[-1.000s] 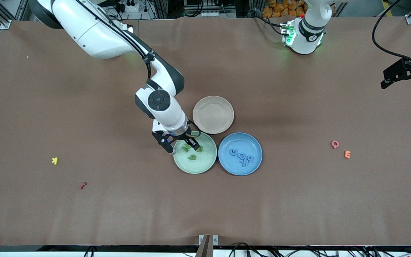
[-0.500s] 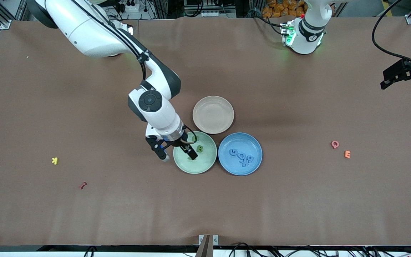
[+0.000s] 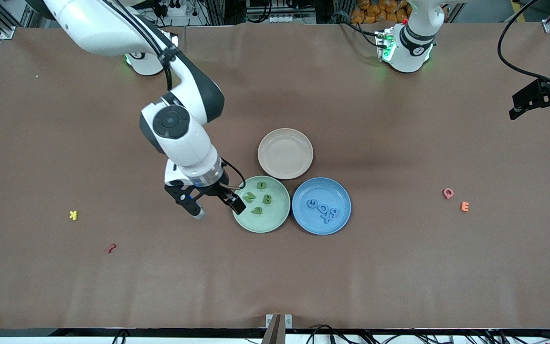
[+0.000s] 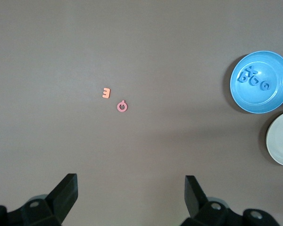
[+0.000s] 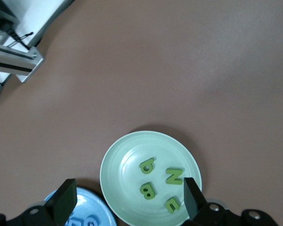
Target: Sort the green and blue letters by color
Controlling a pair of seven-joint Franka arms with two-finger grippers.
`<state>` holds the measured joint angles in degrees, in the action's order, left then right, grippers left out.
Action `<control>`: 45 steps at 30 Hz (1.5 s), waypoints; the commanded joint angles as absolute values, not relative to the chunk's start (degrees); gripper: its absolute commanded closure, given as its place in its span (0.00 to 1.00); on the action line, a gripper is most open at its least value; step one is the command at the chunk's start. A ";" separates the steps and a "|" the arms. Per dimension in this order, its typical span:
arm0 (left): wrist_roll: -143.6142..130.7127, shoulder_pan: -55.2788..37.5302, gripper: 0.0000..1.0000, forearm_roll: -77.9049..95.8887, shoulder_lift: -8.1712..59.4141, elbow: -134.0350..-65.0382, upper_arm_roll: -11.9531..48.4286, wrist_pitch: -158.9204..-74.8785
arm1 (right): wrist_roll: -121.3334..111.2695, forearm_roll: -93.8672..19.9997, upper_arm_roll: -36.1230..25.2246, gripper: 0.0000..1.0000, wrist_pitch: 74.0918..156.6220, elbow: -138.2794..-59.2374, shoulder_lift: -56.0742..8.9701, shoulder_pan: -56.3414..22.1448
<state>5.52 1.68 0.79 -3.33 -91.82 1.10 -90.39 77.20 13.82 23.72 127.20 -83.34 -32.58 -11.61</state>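
Note:
Several green letters, u (image 3: 261, 185), N (image 3: 248, 196), B (image 3: 267, 198) and p (image 3: 256, 209), lie in the green plate (image 3: 275, 217). The right wrist view shows the same N (image 5: 173, 176), B (image 5: 147, 189) and p (image 5: 146, 165). Several blue letters (image 3: 323, 210) lie bunched in the blue plate (image 3: 303, 217) beside it. My right gripper (image 3: 217, 209) hangs open and empty over the green plate's rim on the right arm's side. My left gripper (image 4: 129, 183) waits open and empty, high over the left arm's end of the table (image 3: 518, 106).
An empty beige plate (image 3: 285, 153) stands farther from the front camera, close against the green plate. A pink Q (image 3: 448, 193) and orange E (image 3: 465, 206) lie toward the left arm's end. A yellow K (image 3: 73, 215) and a dark red piece (image 3: 111, 248) lie toward the right arm's end.
My right gripper has spread its jaws and drawn back from over the middle of the green plate toward the right arm's end, uncovering the green letters. The left arm has not moved.

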 commanded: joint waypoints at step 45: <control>1.76 1.41 0.00 0.26 -2.29 -90.53 1.67 -89.21 | 15.92 -1.14 11.08 0.00 98.70 -85.17 -9.49 -1.41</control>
<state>2.73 1.42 0.79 -2.86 -91.77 1.37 -90.38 21.08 0.24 12.62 100.06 -83.22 -11.97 -2.51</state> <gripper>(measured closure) 0.000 0.000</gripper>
